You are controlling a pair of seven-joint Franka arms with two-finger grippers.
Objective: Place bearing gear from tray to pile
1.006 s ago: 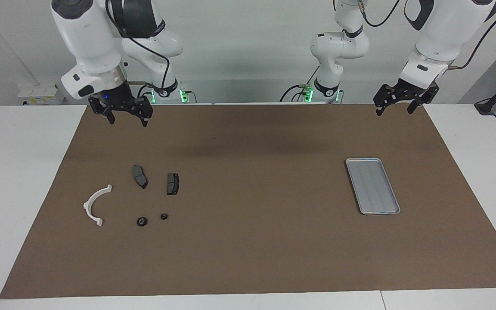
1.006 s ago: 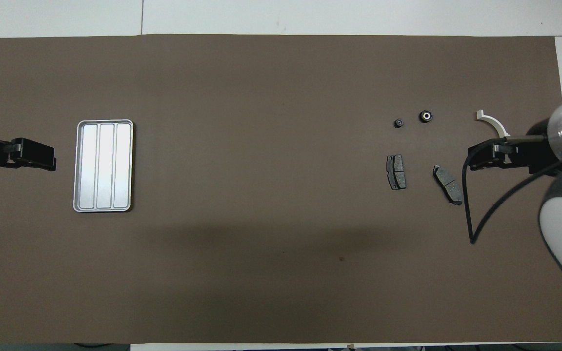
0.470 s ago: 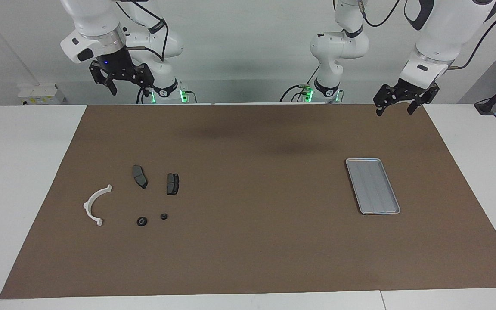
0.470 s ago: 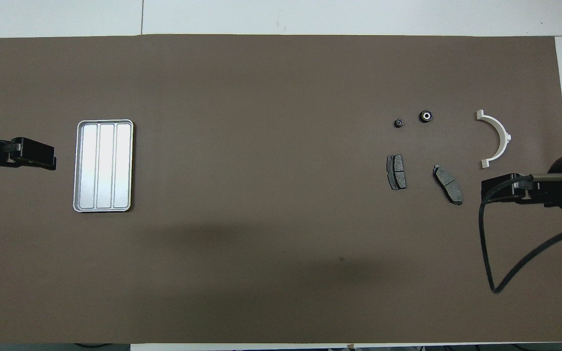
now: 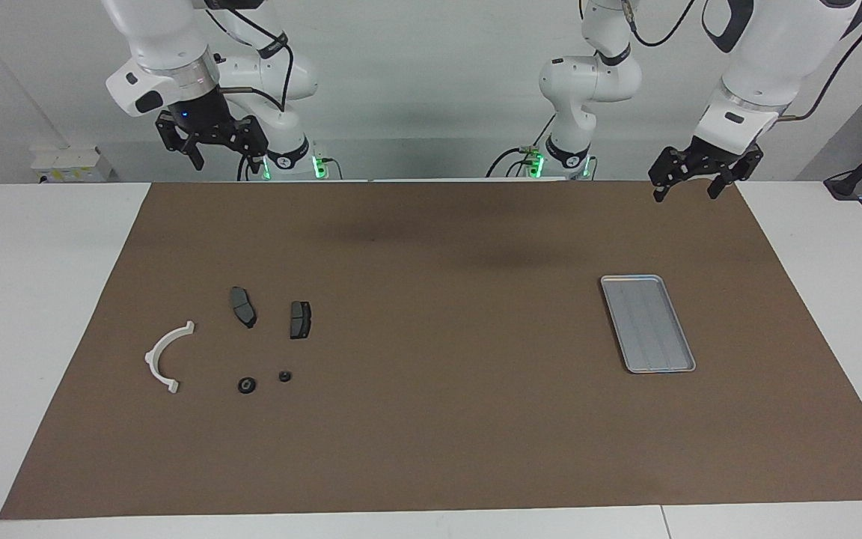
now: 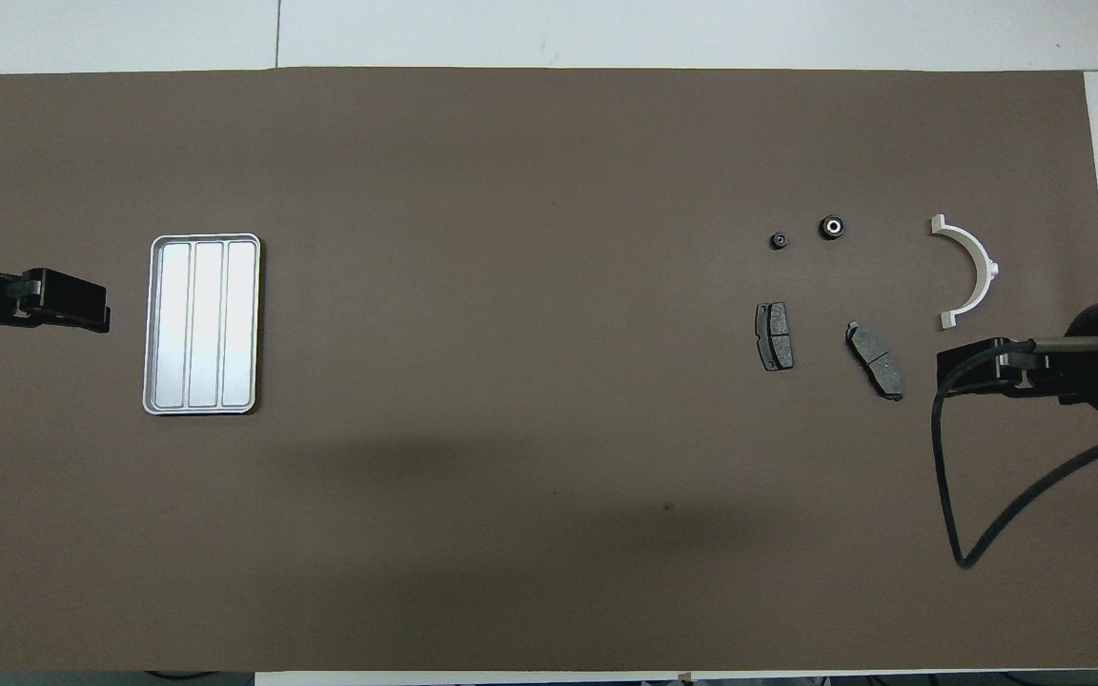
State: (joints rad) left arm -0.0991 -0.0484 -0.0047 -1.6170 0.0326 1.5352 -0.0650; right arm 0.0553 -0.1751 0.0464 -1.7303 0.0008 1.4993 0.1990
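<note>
Shows two small black gears (image 5: 247,385) already on the surface by the pile (image 5: 164,355), down and forward of the raised right gripper (image 5: 210,146), fingers spread. Places the left gripper (image 5: 689,180), also spread, waiting above the bare tray (image 5: 648,323), well apart from them.

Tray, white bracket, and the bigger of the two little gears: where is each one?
Tray (image 6: 207,324): overhead view, on its ridged floor.
White bracket (image 5: 159,354): facing view, on the middle of its curved band.
Bigger gear (image 6: 832,227): overhead view, on its pale centre.
</note>
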